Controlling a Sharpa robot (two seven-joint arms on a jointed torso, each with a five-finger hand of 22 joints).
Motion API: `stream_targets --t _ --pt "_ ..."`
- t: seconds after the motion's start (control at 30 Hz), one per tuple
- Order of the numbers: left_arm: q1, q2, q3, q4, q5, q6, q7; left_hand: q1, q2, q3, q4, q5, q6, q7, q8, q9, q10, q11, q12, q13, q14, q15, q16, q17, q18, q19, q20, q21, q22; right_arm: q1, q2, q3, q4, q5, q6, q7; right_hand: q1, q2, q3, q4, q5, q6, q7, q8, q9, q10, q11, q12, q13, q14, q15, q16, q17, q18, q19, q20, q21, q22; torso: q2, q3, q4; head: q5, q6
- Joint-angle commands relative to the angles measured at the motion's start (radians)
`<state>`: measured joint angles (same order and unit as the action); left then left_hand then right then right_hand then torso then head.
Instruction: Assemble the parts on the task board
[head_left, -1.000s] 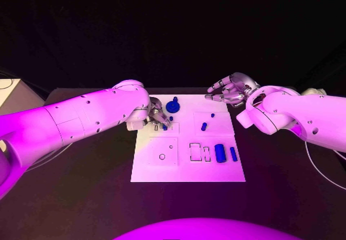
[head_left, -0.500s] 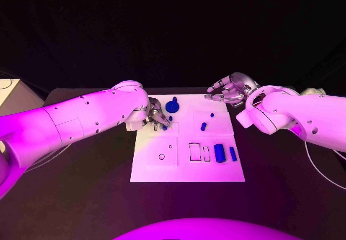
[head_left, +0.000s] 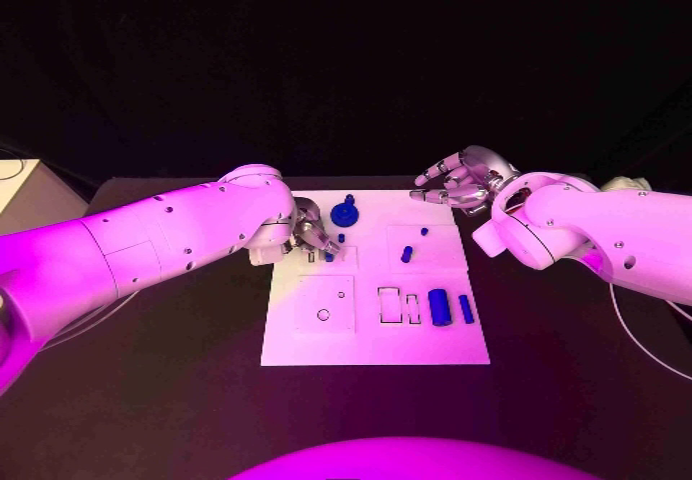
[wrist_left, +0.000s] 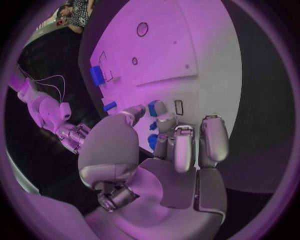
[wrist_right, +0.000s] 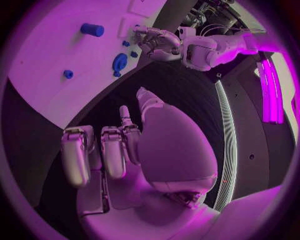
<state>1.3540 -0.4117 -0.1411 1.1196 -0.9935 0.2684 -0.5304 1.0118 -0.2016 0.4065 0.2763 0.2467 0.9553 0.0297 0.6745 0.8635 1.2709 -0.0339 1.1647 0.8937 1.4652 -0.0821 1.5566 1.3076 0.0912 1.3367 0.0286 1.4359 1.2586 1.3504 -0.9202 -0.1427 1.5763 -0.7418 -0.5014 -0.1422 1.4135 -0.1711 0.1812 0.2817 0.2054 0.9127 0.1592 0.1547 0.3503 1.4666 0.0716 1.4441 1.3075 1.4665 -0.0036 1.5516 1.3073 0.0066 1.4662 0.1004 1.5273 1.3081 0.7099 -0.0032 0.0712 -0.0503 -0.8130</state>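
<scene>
The white task board (head_left: 372, 340) lies in the middle of the table. My left hand (head_left: 309, 236) is low over its far left part, and thumb and a finger are parted just over a small blue part (wrist_left: 153, 107). Two more small blue pieces (wrist_left: 152, 142) lie just beside the fingers. A blue gear-shaped part (head_left: 346, 212) stands at the far edge. Two small blue pegs (head_left: 408, 253) sit right of centre. A blue block (head_left: 440, 306) and a thin blue bar (head_left: 466, 307) lie near empty slots (head_left: 389, 303). My right hand (head_left: 460, 180) hovers by the far right corner, fingers apart, holding nothing.
The black table (head_left: 173, 380) surrounds the board. A round hole (head_left: 323, 314) marks the board's near left panel. A pale box (head_left: 29, 190) stands at the table's far left edge. In the right wrist view the left hand (wrist_right: 156, 41) reaches over the board beside the gear-shaped part (wrist_right: 119, 63).
The left arm has shifted very slightly while its hand stays over the same spot on the board. The right hand and the parts have not moved.
</scene>
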Motion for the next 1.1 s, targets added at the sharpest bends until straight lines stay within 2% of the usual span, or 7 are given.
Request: stream_targets --t 0.03,0.27,0.37,0.7,0.83,1.03,1.1 --pt "-0.010 -0.007 -0.003 0.009 -0.006 0.017 -0.005 0.012 0.001 -0.005 0.007 -0.007 0.005 0.001 -0.005 0.002 0.004 0.000 0.005 0.001 0.100 -0.003 0.004 0.245 -0.019 0.005 0.002 -0.005 0.001 -0.001 -0.001 0.000 0.000 -0.007 0.006 0.009 -0.012 -0.002 -0.001 0.006 0.001 0.006 0.002 0.000 -0.001 -0.005 0.005 -0.005 0.152 0.090 0.005 -0.005 0.207 0.006 0.081 0.004 -0.005 0.230 0.000 0.0000 0.0004 0.000 0.001" --pt "-0.010 -0.018 0.011 0.024 -0.010 0.004 -0.004 0.013 0.000 -0.011 0.011 -0.013 0.005 0.001 -0.005 0.002 0.004 0.000 0.005 0.001 0.100 -0.003 0.005 0.245 -0.019 0.006 0.002 -0.005 0.002 -0.002 -0.001 0.000 -0.002 -0.006 0.005 0.010 -0.014 -0.002 -0.002 0.007 0.000 0.005 0.002 -0.001 -0.002 -0.005 0.005 -0.005 0.152 0.090 0.005 -0.005 0.207 0.006 0.081 0.004 -0.005 0.230 0.001 -0.0005 -0.0009 0.000 0.005" --pt "-0.010 -0.024 0.026 0.034 -0.009 -0.005 -0.003 0.013 0.000 -0.015 0.013 -0.017 0.006 0.001 -0.005 0.003 0.004 0.000 0.005 0.001 0.099 -0.003 0.004 0.244 -0.019 0.005 0.002 -0.006 0.001 -0.002 -0.001 0.000 -0.003 -0.005 0.005 0.011 -0.014 -0.002 -0.002 0.007 0.000 0.005 0.002 -0.001 -0.002 -0.005 0.005 -0.005 0.152 0.090 0.005 -0.005 0.207 0.006 0.081 0.004 -0.005 0.230 0.001 -0.0005 -0.0007 -0.001 0.005" --pt "-0.010 -0.048 0.067 0.060 -0.022 -0.022 -0.002 0.012 -0.003 -0.023 0.014 -0.024 0.005 0.002 -0.005 0.004 0.003 0.000 0.004 0.000 0.099 -0.003 0.003 0.242 -0.019 0.005 0.002 -0.006 0.001 -0.003 -0.001 0.000 -0.007 -0.003 0.004 0.012 -0.018 -0.001 -0.003 0.008 -0.002 0.005 0.002 -0.001 -0.002 -0.005 0.005 -0.005 0.152 0.090 0.005 -0.005 0.206 0.006 0.081 0.004 -0.005 0.229 -0.002 0.0010 0.0006 -0.001 0.008" --pt "-0.005 -0.066 0.088 0.075 -0.035 -0.012 -0.003 0.014 -0.004 -0.025 0.013 -0.025 0.004 0.002 -0.005 0.005 0.000 0.000 0.001 -0.005 0.097 -0.003 0.000 0.237 -0.018 0.002 0.002 -0.008 -0.003 -0.003 -0.002 0.000 -0.010 -0.002 0.003 0.013 -0.018 -0.001 -0.003 0.008 -0.002 0.005 0.002 -0.001 -0.002 -0.005 0.005 -0.005 0.152 0.090 0.005 -0.005 0.206 0.006 0.081 0.004 -0.005 0.229 -0.002 0.0010 0.0004 -0.001 0.010" --pt "0.012 -0.092 0.114 0.080 -0.038 0.003 -0.002 0.050 0.001 -0.041 0.012 -0.019 -0.029 0.013 -0.011 0.012 -0.044 0.011 -0.032 -0.054 0.084 0.005 -0.020 0.201 -0.009 -0.031 0.008 -0.029 -0.043 -0.004 -0.005 0.000 -0.013 -0.001 0.003 0.014 -0.018 -0.001 -0.003 0.008 -0.002 0.005 0.002 -0.001 -0.002 -0.005 0.005 -0.005 0.152 0.090 0.005 -0.005 0.206 0.006 0.081 0.004 -0.005 0.229 -0.001 0.0018 0.0011 -0.001 0.017" --pt "0.018 -0.096 0.121 0.068 -0.027 -0.008 0.002 0.093 0.012 -0.044 0.012 -0.010 -0.079 0.037 -0.043 0.002 -0.115 0.032 -0.085 -0.130 0.060 0.024 -0.053 0.145 0.004 -0.082 0.023 -0.063 -0.103 -0.004 -0.005 0.000 -0.014 0.000 0.003 0.015 -0.018 -0.001 -0.003 0.008 -0.002 0.005 0.002 -0.001 -0.002 -0.005 0.005 -0.005 0.152 0.090 0.005 -0.005 0.206 0.006 0.081 0.004 -0.005 0.229 0.000 0.0011 0.0002 0.002 0.022"
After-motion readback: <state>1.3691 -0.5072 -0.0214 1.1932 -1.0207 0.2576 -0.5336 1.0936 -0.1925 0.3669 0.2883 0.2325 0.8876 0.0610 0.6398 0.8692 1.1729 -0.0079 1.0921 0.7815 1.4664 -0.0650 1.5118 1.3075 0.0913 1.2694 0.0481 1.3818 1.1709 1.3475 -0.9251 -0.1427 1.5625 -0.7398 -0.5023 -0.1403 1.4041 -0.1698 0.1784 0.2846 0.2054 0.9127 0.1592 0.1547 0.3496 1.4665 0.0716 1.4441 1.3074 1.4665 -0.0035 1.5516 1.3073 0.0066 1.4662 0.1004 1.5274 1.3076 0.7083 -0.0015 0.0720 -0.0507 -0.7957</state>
